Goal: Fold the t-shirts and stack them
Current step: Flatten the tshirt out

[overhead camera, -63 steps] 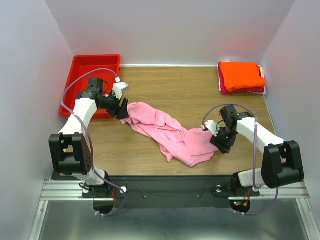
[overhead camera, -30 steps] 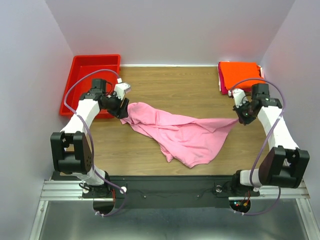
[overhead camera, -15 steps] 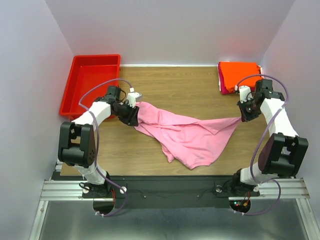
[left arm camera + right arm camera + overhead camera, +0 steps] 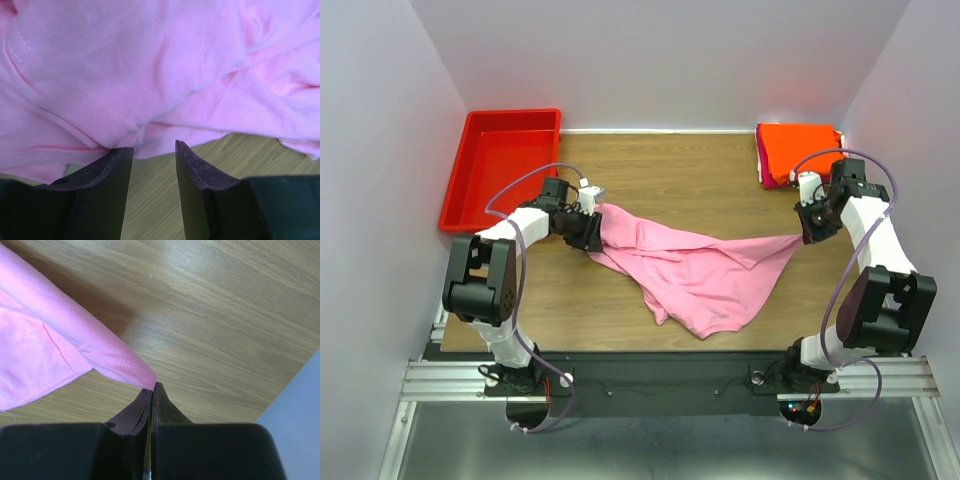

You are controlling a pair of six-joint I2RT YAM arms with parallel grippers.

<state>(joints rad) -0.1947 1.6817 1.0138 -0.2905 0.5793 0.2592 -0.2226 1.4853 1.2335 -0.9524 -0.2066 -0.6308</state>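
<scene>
Jaws spread on left gripper [image 4: 152, 150], cloth edge just past the tips, wood showing in the gap; jaws pressed together on right gripper [image 4: 151, 390], pinching a stitched hem corner of light pink t-shirt [image 4: 695, 270]. Shirt crumpled across mid table [image 4: 670, 175], 1 thin strip pulled taut toward the right gripper [image 4: 810, 232], left end bunched at the left gripper [image 4: 588, 232]. Folded orange t-shirt [image 4: 800, 150] stacked on a darker pink-red t-shirt [image 4: 763, 172] at the far right corner. Red tray [image 4: 500, 165] at the far left.
</scene>
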